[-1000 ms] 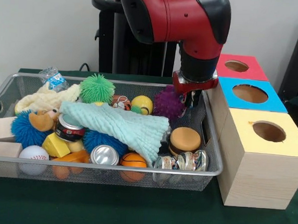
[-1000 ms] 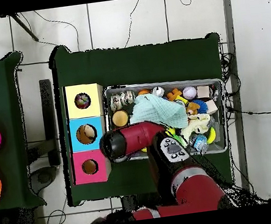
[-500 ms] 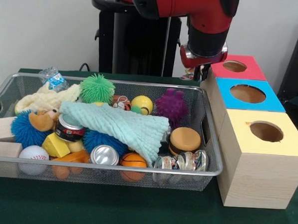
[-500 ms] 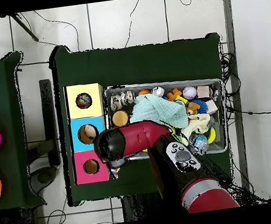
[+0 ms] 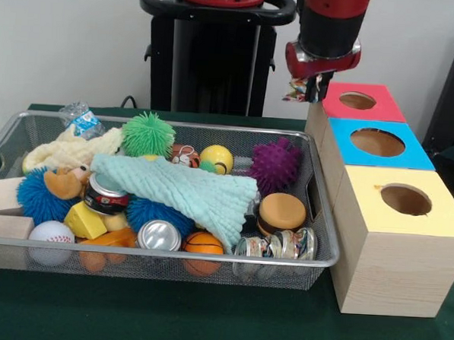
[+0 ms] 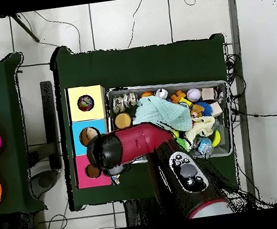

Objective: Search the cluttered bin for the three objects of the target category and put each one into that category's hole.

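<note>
Now we see the fingers (image 5: 307,89) closed on a crumpled wrapper (image 5: 295,90), raised beside the red box (image 5: 363,102), well above the wire bin (image 5: 207,254) of toys on the green counter (image 5: 166,315).

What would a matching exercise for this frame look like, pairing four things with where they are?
Things:
1. gripper
2. purple spiky ball
3. toy burger
4. wooden blocks

Places:
A. at the bin's end farthest from the boxes
B. raised beside the red box, a crinkled wrapper in it
C. in the bin's far corner nearest the boxes
D. in the bin just in front of the purple spiky ball, near the yellow box

Pairs: 1-B, 2-C, 3-D, 4-A
</note>
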Tool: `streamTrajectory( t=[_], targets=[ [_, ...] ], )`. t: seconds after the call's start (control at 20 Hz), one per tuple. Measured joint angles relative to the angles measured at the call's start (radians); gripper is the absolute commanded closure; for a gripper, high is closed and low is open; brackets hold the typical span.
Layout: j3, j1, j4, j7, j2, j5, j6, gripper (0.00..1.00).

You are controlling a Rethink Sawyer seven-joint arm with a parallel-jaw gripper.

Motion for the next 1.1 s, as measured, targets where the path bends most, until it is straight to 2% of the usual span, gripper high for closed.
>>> streamTrajectory(
  t=[0.3,0.5,0.7,0.9,1.1],
  targets=[
    [0.017,0.002,-0.008,0.000,-0.145,0.031,0.098,1.00],
    [0.034,0.002,-0.035,0.000,-0.254,0.062,0.229,1.00],
    [0.038,0.014,-0.082,0.000,-0.331,0.072,0.300,1.00],
    [0.037,0.055,-0.150,0.000,-0.351,0.064,0.300,1.00],
    [0.035,0.113,-0.212,0.000,-0.335,0.035,0.285,1.00]
  ],
)
